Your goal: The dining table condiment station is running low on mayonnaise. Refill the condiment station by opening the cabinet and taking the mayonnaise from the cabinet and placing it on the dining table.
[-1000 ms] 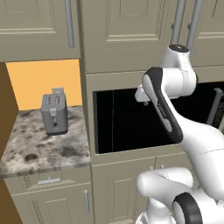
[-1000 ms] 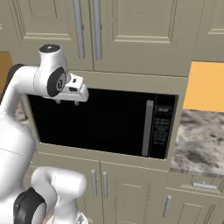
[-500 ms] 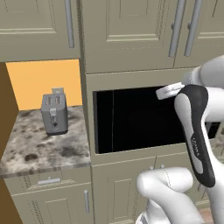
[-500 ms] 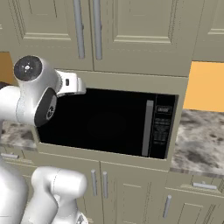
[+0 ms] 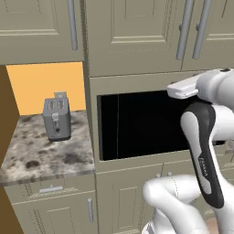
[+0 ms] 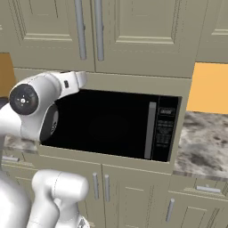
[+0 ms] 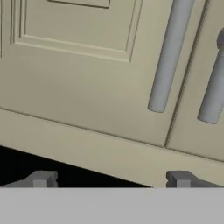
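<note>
**A:** Status, left to right?

**B:** Toaster point(image 5: 57, 119) on the small worktop point(image 5: 43, 157) at far left, then the black microwave point(image 6: 120, 122), with the cabinet point(image 5: 137, 36) right above it. Both doors shut. I'm seeing the mayonnaise nowhere, so I'd judge it's behind those doors.

**A:** What changed?

**B:** Over the last second I swung the arm up and round — the wrist was in front of the microwave, now the hand camera looks at the cabinet's lower edge. End effector point(image 7: 109, 180) finished spreading; tips stand wide apart, holding nothing.

**A:** Handles?

**B:** Two grey bars in the hand view: left handle point(image 7: 168, 57), right handle point(image 7: 214, 89), the door seam between them. Tips sit below both, no contact.

**A:** Meaning?

**B:** Approach phase — opening not started. Next I'd rise and close on one bar.
</note>
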Controlling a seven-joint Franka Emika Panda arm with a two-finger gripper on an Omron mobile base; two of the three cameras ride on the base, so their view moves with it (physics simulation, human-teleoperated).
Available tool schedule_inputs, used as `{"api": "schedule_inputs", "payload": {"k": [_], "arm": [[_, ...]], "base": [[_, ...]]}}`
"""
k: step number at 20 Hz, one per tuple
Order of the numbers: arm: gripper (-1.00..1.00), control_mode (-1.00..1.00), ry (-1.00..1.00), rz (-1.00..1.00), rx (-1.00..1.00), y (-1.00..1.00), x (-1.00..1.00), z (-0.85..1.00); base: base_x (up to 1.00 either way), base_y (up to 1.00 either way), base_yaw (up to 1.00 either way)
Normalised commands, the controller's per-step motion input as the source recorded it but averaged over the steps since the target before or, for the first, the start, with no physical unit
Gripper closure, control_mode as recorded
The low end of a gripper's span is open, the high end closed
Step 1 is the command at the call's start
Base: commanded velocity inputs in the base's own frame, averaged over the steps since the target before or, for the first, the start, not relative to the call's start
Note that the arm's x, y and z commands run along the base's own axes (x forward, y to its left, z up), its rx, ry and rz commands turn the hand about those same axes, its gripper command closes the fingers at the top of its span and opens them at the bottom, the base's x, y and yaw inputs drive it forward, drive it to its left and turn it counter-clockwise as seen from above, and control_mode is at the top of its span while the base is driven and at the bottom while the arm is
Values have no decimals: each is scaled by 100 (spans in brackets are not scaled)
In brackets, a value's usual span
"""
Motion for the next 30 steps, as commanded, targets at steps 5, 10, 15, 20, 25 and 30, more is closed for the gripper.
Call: {"api": "schedule_inputs", "payload": {"k": [5, 10, 15, 20, 25, 30], "arm": [[-100, -100, -24, -6, 1, 0, 0, 28], [-100, -100, -23, -5, 4, 0, 0, 69], [-100, -100, -15, -1, 8, -33, 0, 51], [-100, -100, -1, 0, 14, -37, 26, 16], [-100, -100, 0, 0, 2, -2, 54, 0], [-100, -100, -2, 3, 0, 0, 50, 0]], "base": [[0, 0, 0], [0, 0, 0], [0, 0, 0], [0, 0, 0], [0, 0, 0], [0, 0, 0]]}}
